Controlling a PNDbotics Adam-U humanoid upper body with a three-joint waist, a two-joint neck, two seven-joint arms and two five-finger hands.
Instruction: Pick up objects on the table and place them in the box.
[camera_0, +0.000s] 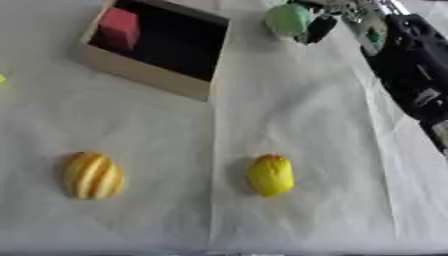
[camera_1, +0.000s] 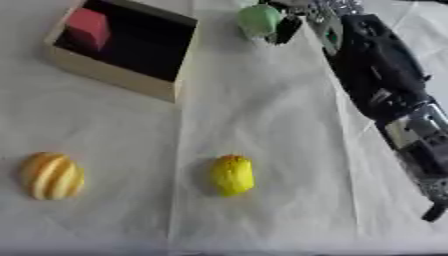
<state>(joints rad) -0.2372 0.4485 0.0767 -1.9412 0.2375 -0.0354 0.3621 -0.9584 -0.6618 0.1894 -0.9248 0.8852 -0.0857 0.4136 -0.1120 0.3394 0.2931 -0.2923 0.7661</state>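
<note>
A wooden box (camera_0: 149, 75) with a dark inside stands at the far left, and a red block (camera_0: 119, 27) lies in its left corner. My right hand (camera_0: 319, 22) reaches in from the right at the far edge, its fingers curled round a pale green round object (camera_0: 287, 19) held to the right of the box. A yellow lemon-like fruit (camera_0: 270, 175) lies near the front middle of the table. To its left lies a yellow and orange striped fruit (camera_0: 93, 175). My left hand shows in neither view.
A white cloth (camera_0: 297, 120) covers the table, with a crease running front to back past the box's right corner. A small yellow-green bit (camera_0: 2, 78) shows at the left edge. My black right forearm (camera_1: 376, 80) spans the right side.
</note>
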